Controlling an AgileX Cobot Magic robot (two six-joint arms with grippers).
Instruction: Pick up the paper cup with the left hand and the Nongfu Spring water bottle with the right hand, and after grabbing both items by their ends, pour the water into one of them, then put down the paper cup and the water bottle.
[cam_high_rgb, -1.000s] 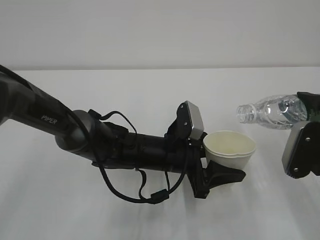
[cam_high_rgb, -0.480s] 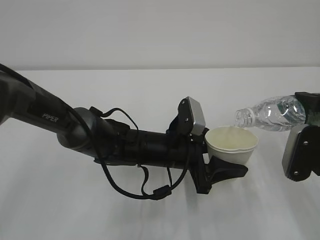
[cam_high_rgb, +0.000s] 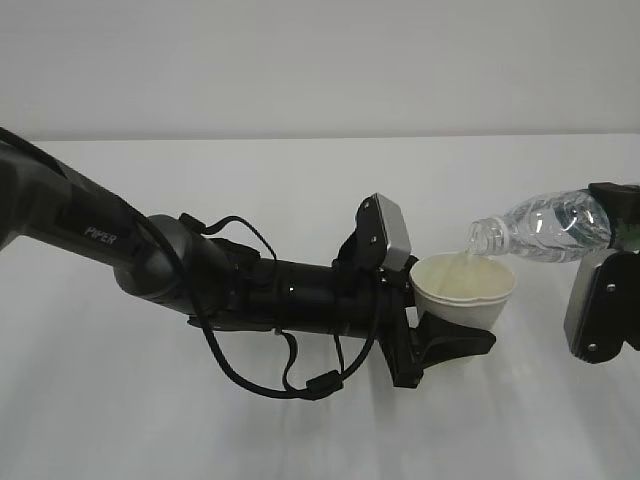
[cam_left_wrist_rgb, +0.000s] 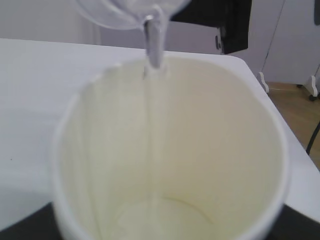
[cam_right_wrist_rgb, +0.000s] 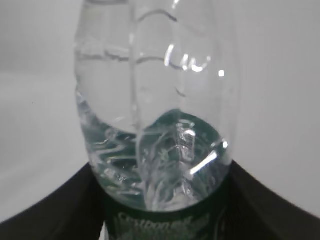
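Above the white table (cam_high_rgb: 300, 200), the left gripper (cam_high_rgb: 440, 335) has its fingers (cam_high_rgb: 455, 345) clenched on the paper cup (cam_high_rgb: 462, 290) from the side, mouth up. Water (cam_left_wrist_rgb: 152, 45) streams in (a thin thread) from the tilted Nongfu Spring water bottle (cam_high_rgb: 545, 226), its base end gripped by the right gripper (cam_high_rgb: 625, 215).

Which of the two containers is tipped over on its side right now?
The clear plastic bottle on the right: it lies nearly level, mouth down, streaming water into the upright paper cup.
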